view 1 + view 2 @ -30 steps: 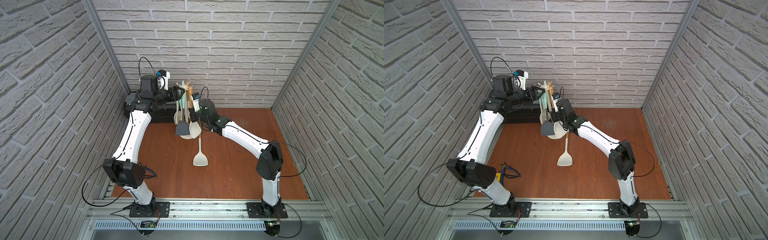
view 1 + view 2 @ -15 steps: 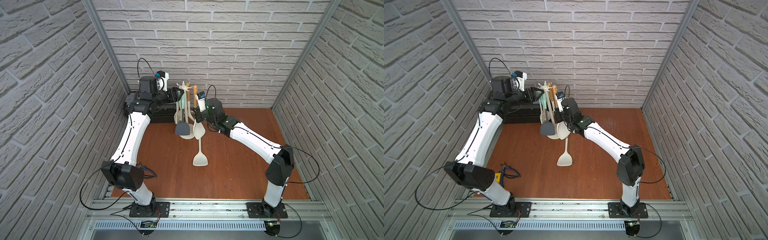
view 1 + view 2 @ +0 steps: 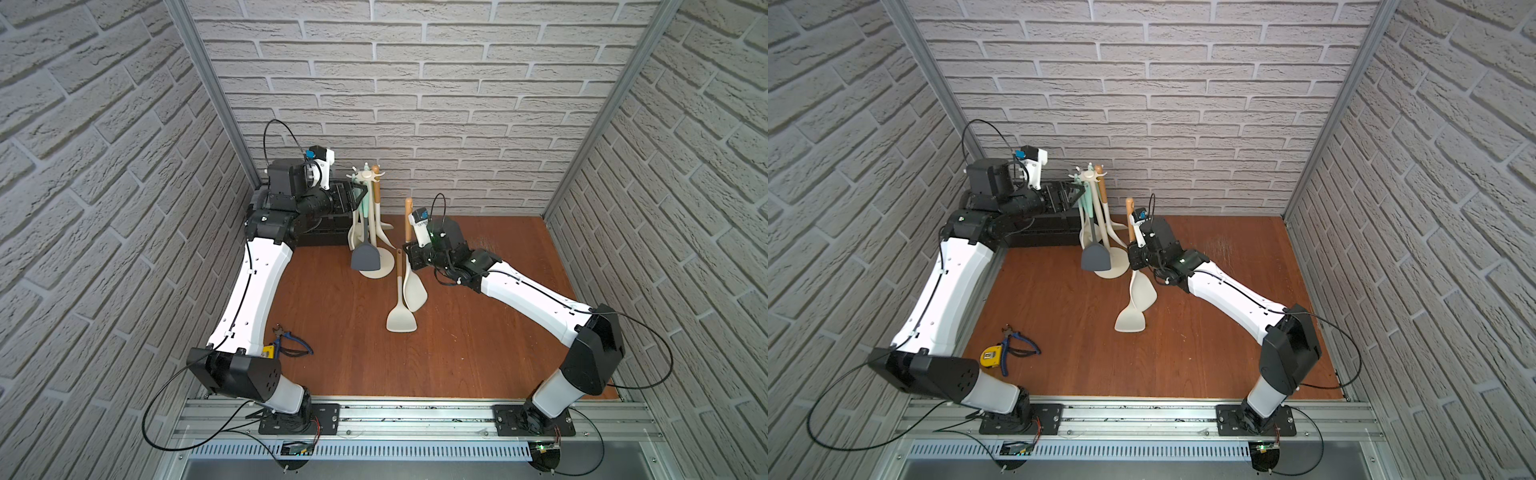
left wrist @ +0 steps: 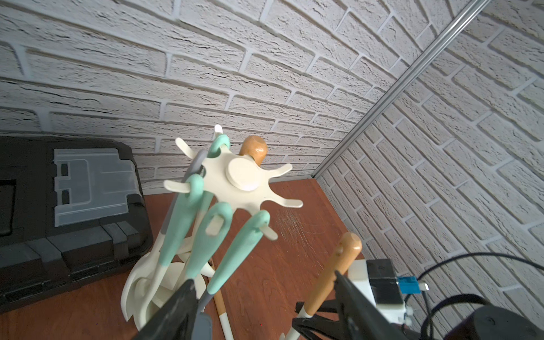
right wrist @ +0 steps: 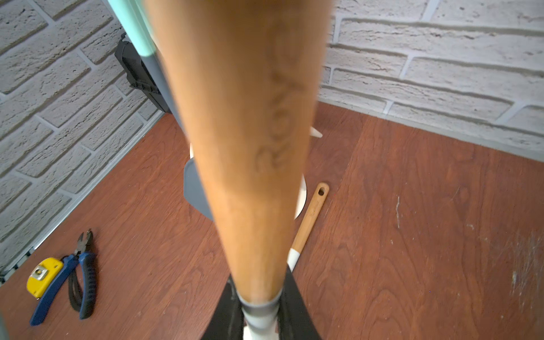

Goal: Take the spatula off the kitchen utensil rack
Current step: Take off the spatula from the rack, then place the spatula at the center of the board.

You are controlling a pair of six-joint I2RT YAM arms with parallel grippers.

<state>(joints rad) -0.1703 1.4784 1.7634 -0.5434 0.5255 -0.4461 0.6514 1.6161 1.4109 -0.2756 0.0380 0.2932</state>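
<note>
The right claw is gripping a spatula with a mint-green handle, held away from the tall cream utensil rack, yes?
Not quite: the handle is light brown wood, as the right wrist view shows. The right gripper is shut on that wooden-handled cream spatula, held away from the tall cream utensil rack. The mint-green handles hang on the rack.

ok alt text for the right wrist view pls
A blurred wooden spatula handle fills the middle of the frame, clamped in the right pincer close to the lens. Behind it, on the reddish table, lie a second wooden-handled utensil, blue pliers and a yellow tape measure.
</note>
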